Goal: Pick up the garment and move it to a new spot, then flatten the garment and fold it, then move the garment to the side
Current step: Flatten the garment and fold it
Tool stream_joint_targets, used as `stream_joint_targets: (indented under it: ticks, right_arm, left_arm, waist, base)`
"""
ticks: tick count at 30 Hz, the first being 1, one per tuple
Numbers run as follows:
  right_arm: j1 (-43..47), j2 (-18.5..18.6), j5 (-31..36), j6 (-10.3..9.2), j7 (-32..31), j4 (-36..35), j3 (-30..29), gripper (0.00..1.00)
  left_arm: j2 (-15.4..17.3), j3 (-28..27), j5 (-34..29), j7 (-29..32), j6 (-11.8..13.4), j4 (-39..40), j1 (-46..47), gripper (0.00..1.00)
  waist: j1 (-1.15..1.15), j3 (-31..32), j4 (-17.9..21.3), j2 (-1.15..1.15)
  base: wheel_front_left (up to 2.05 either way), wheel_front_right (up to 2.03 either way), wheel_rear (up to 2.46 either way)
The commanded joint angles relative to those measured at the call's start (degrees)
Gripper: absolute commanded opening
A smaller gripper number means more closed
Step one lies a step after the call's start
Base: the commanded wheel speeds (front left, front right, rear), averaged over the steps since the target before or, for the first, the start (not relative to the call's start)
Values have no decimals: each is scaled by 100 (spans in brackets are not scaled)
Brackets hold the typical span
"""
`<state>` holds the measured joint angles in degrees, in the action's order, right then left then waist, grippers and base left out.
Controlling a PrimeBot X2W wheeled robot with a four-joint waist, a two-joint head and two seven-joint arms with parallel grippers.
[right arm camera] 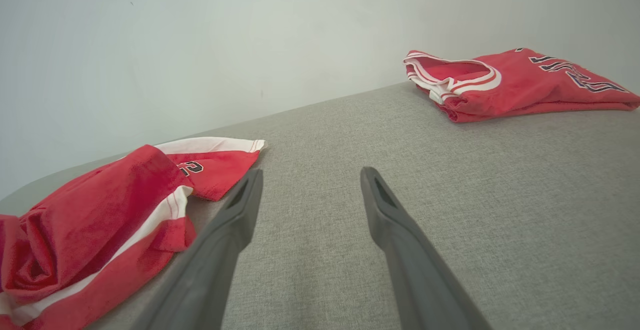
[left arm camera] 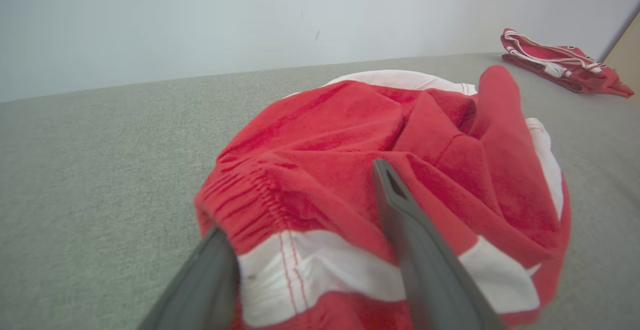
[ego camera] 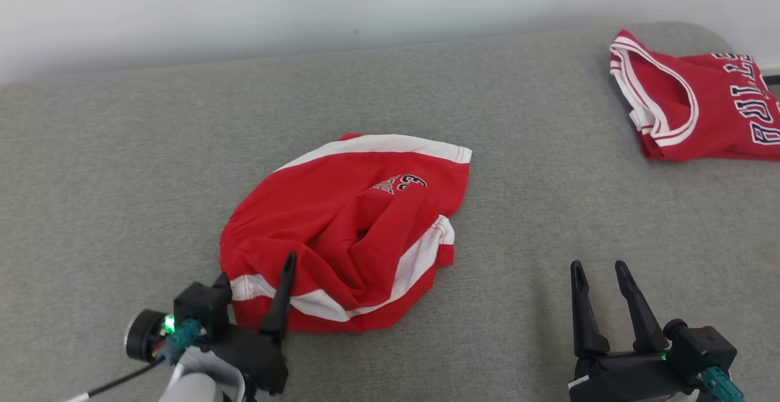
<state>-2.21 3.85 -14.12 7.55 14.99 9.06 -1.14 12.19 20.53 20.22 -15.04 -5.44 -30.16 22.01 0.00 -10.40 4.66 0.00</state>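
The garment (ego camera: pixel 353 219) is a pair of red shorts with white stripes, lying crumpled in the middle of the grey cushioned surface (ego camera: pixel 122 176). My left gripper (ego camera: pixel 256 271) is at its near-left edge, open, with its two fingers wide apart on either side of the bunched waistband. In the left wrist view the garment (left arm camera: pixel 350 120) lies between and beyond the left gripper (left arm camera: pixel 300 197). My right gripper (ego camera: pixel 598 268) hovers open over bare surface, to the right of the garment and apart from it. In the right wrist view the garment (right arm camera: pixel 100 205) lies left of the right gripper (right arm camera: pixel 311 172).
A folded red jersey (ego camera: pixel 701 109) with white trim and dark lettering lies at the far right corner, also seen as the jersey (left arm camera: pixel 560 60) and the jersey (right arm camera: pixel 510 80). A pale wall runs along the back edge of the surface.
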Motion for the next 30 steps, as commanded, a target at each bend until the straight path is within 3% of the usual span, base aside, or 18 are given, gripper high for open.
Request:
stream_joint_targets:
  ticks: [1,11,30]
  right_arm:
    - [72,-26,-32,-16,26,9,11,100]
    - [167,-43,-58,-16,26,45,26,100]
    - [289,-56,-116,-16,26,77,11,100]
  left_arm:
    - [-44,4,-40,-17,-3,78,-167,100]
    - [-53,165,-66,-18,8,475,-903,100]
    - [135,218,38,74,291,1221,-1693,100]
  waist:
    - [0,143,-185,0]
    - [0,336,-560,0]
    - [0,462,-705,0]
  base:
    - [0,0,0]
    - [0,0,0]
    - [0,0,0]
